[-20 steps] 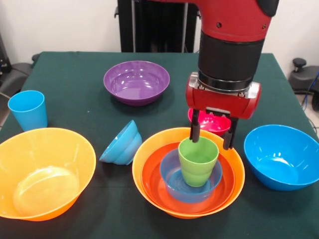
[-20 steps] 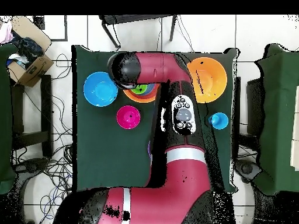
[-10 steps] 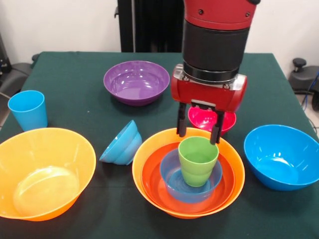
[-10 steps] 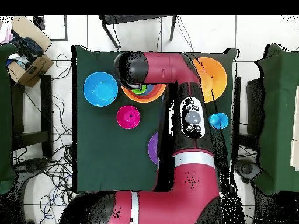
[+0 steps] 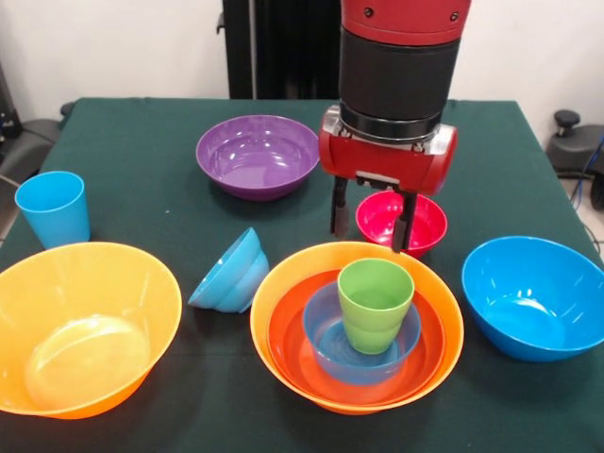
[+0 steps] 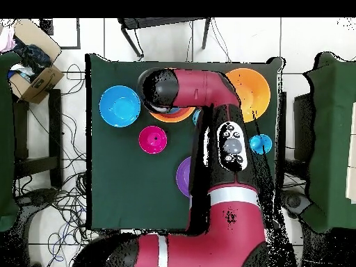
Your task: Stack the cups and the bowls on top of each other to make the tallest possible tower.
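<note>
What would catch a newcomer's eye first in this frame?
Front and centre, the tower: a lime green cup upright in a blue bowl, nested in a red-orange bowl inside a big orange one. Just above and behind it hangs the robot's red hand, open and empty. A second big orange bowl sits at the front view's lower left, and a blue bowl at the right.

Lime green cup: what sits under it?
The lime green cup stands in a blue bowl, nested in a red-orange bowl inside an orange bowl. Its base is hidden.
</note>
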